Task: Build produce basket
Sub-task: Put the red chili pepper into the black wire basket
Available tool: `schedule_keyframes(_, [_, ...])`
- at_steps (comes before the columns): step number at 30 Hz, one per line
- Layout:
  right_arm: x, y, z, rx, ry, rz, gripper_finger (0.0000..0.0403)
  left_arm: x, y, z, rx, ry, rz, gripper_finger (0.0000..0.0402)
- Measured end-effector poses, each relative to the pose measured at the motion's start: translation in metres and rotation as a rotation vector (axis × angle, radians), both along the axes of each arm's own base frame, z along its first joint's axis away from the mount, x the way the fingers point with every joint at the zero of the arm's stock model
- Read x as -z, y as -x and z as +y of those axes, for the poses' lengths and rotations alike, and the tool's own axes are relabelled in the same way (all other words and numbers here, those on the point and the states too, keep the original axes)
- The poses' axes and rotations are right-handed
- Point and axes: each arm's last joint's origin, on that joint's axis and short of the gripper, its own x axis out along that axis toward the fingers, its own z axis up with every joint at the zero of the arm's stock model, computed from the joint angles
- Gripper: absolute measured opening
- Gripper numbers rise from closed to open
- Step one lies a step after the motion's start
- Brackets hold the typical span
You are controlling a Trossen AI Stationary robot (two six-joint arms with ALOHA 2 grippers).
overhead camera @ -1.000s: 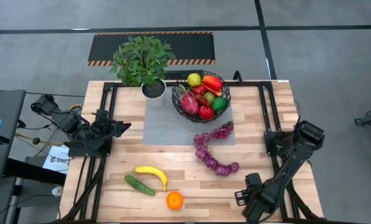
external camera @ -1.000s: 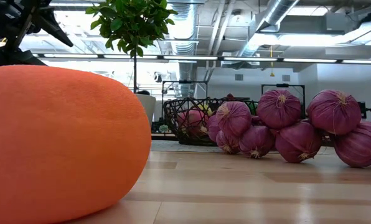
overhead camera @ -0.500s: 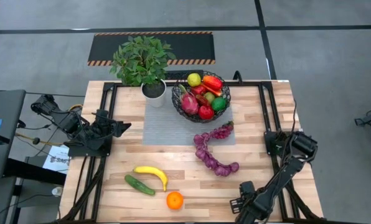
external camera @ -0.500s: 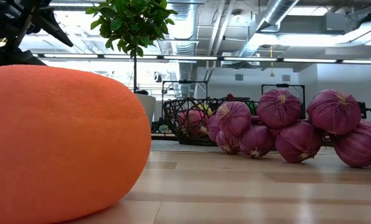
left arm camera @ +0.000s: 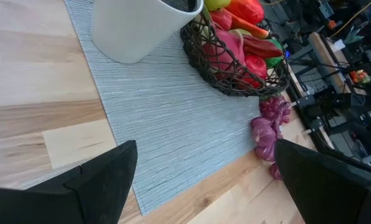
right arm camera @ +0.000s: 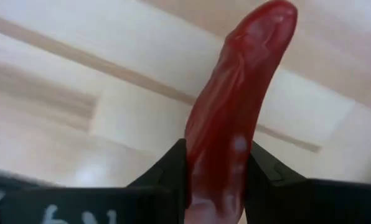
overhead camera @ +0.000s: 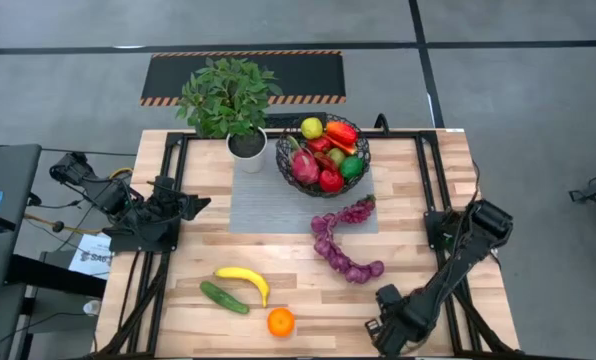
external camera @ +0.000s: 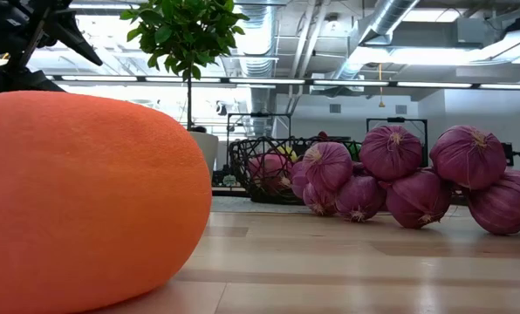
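From above, the basket (overhead camera: pixel 323 155) at the desk's (overhead camera: pixel 418 200) far edge holds a pink dragonfruit (overhead camera: pixel 305 166), red apple (overhead camera: pixel 330 180), lime (overhead camera: pixel 351 167) and peppers, while my right hand (overhead camera: pixel 388 328) sits low at the near edge. In my left wrist view, my left hand's fingers (left arm camera: pixel 104 177) stand wide apart, holding nothing, facing the basket. In my right wrist view, my right hand's fingers press both sides of a long red pepper (right arm camera: pixel 235 124).

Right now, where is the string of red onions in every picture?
High view: the red onion string curves across the table's middle, below the basket.
Low view: it fills the right side, in front of the basket.
Left wrist view: only part of it shows, beside the basket.
Right wrist view: not in it.
Shared landmark: the black wire basket.
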Motion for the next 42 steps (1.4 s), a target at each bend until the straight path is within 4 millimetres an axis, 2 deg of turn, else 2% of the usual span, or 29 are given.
schedule_keyframes(4, [-0.030, -0.012, -0.025, -0.051, 0.013, -0.124, 0.0141, 0.000, 0.000, 0.000, 0.000, 0.000, 0.000, 0.0364])
schedule_keyframes(7, [-0.061, -0.021, -0.057, -0.076, 0.072, -0.266, 0.0160, 0.000, 0.000, 0.000, 0.000, 0.000, -0.001, 0.0364])
schedule_keyframes(13, [-0.119, -0.037, -0.148, -0.137, 0.255, -0.497, 0.0160, 0.000, 0.000, 0.000, -0.005, 0.005, -0.005, 0.0364])
schedule_keyframes(18, [-0.143, -0.050, -0.231, -0.252, 0.372, -0.570, 0.0147, 0.000, 0.000, 0.000, -0.015, 0.013, -0.013, 0.0364])
schedule_keyframes(23, [-0.142, -0.063, -0.298, -0.453, 0.446, -0.576, 0.0147, 0.000, 0.000, 0.000, -0.022, 0.023, -0.019, 0.0364])
schedule_keyframes(27, [-0.126, -0.076, -0.330, -0.708, 0.499, -0.507, 0.0156, 0.000, 0.000, 0.000, -0.034, 0.037, -0.029, 0.0364])
schedule_keyframes(30, [-0.117, -0.090, -0.344, -0.870, 0.514, -0.453, 0.0161, 0.000, 0.000, 0.000, -0.042, 0.041, -0.035, 0.0364])
schedule_keyframes(35, [-0.105, -0.119, -0.352, -1.071, 0.524, -0.397, 0.0158, 0.000, 0.000, 0.001, -0.064, 0.046, -0.048, 0.0364])
schedule_keyframes(42, [-0.094, -0.150, -0.360, -1.181, 0.488, -0.349, 0.0167, 0.000, 0.000, 0.001, -0.074, 0.057, -0.056, 0.0364])
